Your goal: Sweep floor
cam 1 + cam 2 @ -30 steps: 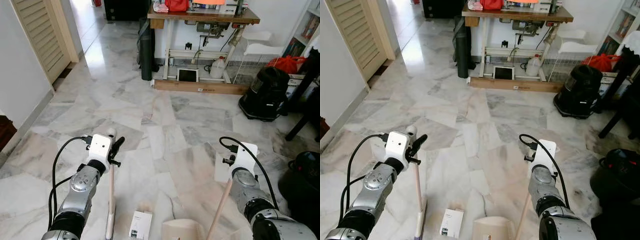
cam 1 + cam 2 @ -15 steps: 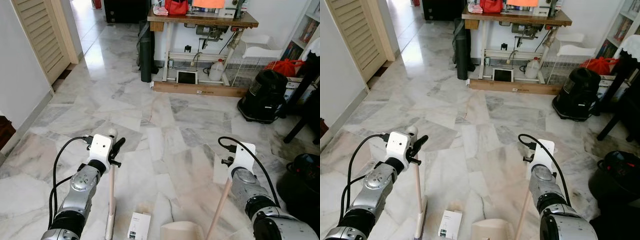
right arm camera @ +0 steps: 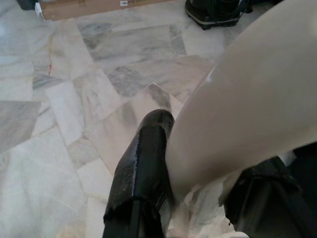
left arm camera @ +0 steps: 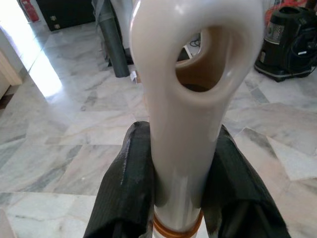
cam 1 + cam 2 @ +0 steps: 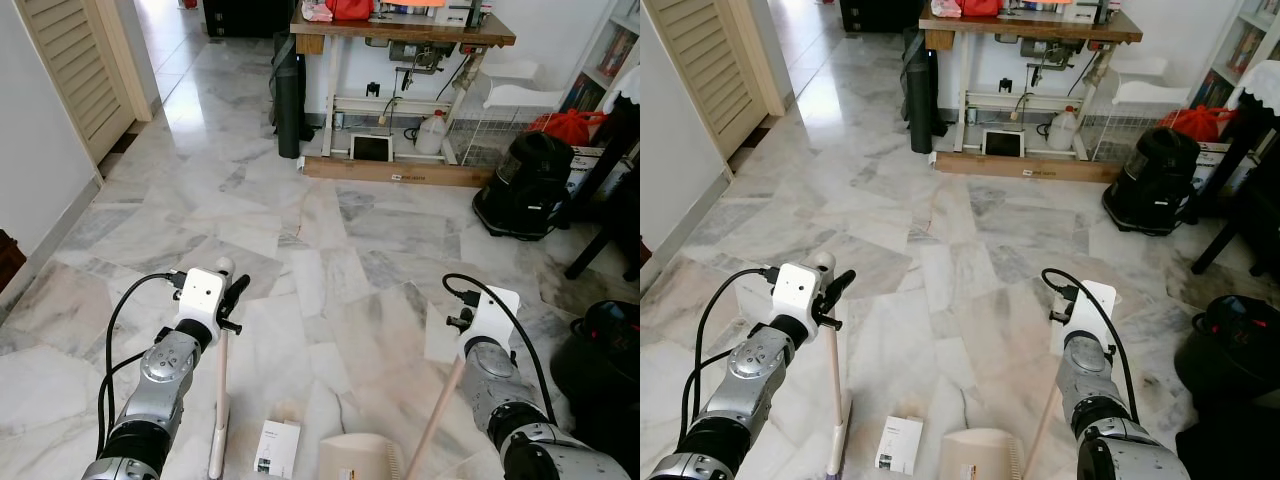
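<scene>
My left gripper is shut on the cream broom handle, which stands nearly upright and reaches the floor by my left side. In the left wrist view both black fingers clamp the handle just below its looped top. My right gripper is shut on the long pale handle of the beige dustpan, which rests on the floor in front of me. A black finger presses against that handle. A small white box lies on the marble between broom and dustpan.
A wooden sewing table stands at the far wall with a black roll beside it. A black vacuum cleaner and a black bin are on the right. A louvred door is at the left.
The whole view has shifted slightly as the camera moved. Both grippers keep their hold, and the box and dustpan lie where they were.
</scene>
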You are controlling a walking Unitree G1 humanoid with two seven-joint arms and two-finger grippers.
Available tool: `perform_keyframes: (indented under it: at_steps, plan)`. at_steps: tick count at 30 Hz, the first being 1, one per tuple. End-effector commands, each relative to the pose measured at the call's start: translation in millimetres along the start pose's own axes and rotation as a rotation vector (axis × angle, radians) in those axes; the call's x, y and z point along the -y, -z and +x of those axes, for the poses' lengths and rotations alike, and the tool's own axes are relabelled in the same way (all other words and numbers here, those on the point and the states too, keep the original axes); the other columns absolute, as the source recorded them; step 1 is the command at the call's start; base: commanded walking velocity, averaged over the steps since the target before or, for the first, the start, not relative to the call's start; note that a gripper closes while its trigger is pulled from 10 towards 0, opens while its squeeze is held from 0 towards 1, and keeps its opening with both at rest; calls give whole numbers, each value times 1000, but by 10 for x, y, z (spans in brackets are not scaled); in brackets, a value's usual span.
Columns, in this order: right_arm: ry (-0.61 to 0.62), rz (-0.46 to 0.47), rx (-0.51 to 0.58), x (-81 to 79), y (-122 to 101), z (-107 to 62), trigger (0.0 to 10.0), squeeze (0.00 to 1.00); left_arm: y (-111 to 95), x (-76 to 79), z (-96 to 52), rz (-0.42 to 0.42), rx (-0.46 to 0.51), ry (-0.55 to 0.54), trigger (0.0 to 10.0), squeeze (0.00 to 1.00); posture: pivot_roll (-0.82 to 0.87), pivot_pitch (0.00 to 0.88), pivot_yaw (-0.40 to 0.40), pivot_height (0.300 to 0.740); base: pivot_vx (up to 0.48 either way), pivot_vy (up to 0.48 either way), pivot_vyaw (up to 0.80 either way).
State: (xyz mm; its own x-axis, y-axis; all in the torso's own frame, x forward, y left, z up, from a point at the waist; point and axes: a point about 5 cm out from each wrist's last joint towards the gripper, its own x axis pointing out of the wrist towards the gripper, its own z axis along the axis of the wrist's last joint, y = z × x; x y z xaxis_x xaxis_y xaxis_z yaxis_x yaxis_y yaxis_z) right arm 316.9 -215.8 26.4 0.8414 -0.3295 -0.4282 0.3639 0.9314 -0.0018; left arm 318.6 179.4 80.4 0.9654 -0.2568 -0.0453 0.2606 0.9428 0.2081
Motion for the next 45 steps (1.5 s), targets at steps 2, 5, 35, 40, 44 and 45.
perform_keyframes:
  at_steps: [2, 5, 35, 40, 44, 45]
  plan:
    - [-13, 48, 53, -7, -29, -10, 10000, 0, -87, -7, 45, 29, 35, 9, 10000, 0, 34, 0, -44, 740, 0, 0, 0]
    - [-27, 62, 80, -21, -53, -14, 10000, 0, -87, -6, 42, 30, 36, 9, 10000, 0, 35, 0, -44, 740, 0, 0, 0]
    - [-21, -60, 212, -74, -142, -47, 10000, 0, -82, 3, 51, 40, 32, 13, 10000, 0, 41, 0, -46, 740, 0, 0, 0]
    - [-47, -47, 237, -104, -172, -54, 10000, 0, -89, 11, 56, 42, 36, 15, 10000, 0, 41, 0, -46, 740, 0, 0, 0]
    - [-55, -70, 207, -135, -119, -59, 10000, 0, -80, 27, 60, 56, 29, 27, 10000, 0, 41, 0, -46, 740, 0, 0, 0]
    - [-58, -71, 201, -140, -109, -60, 10000, 0, -78, 28, 60, 56, 28, 27, 10000, 0, 41, 0, -46, 740, 0, 0, 0]
